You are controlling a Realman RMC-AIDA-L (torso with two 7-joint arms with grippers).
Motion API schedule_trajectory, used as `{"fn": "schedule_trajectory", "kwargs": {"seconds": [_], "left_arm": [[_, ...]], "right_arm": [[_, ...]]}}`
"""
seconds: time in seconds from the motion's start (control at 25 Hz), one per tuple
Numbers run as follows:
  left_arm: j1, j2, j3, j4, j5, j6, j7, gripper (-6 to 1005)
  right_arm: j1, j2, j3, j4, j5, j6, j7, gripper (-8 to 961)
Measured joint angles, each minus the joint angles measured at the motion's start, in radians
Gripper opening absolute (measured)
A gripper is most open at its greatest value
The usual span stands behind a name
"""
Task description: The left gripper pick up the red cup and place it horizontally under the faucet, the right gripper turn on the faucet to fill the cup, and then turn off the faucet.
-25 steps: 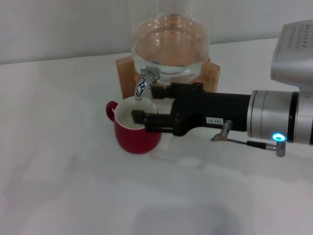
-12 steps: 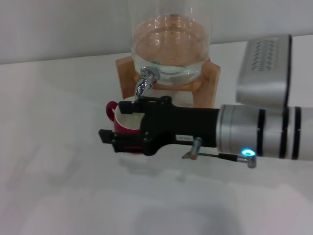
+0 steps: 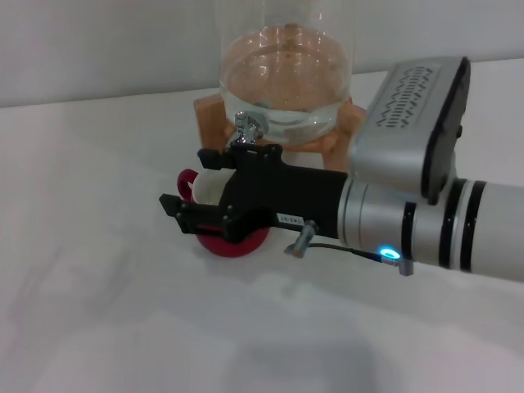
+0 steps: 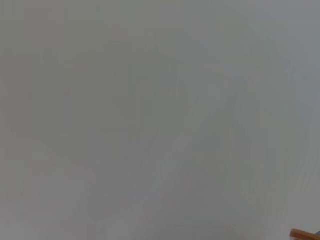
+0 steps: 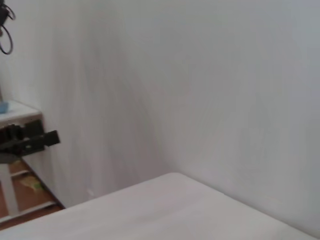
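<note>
red cup [image 3: 236, 242]: upright, below faucet, mostly hidden | faucet [image 3: 244, 128]: chrome, on glass jar

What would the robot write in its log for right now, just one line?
cup: under faucet, on table | right gripper: over cup, by faucet | left gripper: out of head view

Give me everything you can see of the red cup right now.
The squat dark-red ceramic cup stands upright on the white table, below the chrome faucet of the glass dispenser jar. Its white inside and small red loop handle, on the robot's left, show. The black right gripper reaches across in front, hiding most of it; contact and fill level cannot be told.
</note>
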Motion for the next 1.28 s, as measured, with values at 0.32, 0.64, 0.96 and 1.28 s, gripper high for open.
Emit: {"fn": "schedule_trajectory", "kwargs": {"seconds": [0.32, 0.64, 0.96, 1.28], "left_arm": [[-0.003, 0.001, 0.002, 0.0, 0.001, 0.0, 0.0, 860], [-0.003, 0.001, 0.004, 0.0, 0.001, 0.001, 0.0, 860], [-0.01, 0.0, 0.005, 0.0, 0.001, 0.004, 0.0, 860], [-0.016, 0.0, 0.005, 0.0, 0.015, 0.01, 0.0, 860]], "right_arm": [[-0.001, 0.0, -0.03, -0.023, -0.083, -0.031, 0.079, 737], [0.005, 0.0, -0.005, 0.019, -0.079, -0.078, 0.078, 737], [0.007, 0.0, 0.003, 0.026, -0.077, -0.074, 0.08, 737], [-0.001, -0.001, 0.012, 0.021, -0.078, -0.069, 0.077, 737]]}}
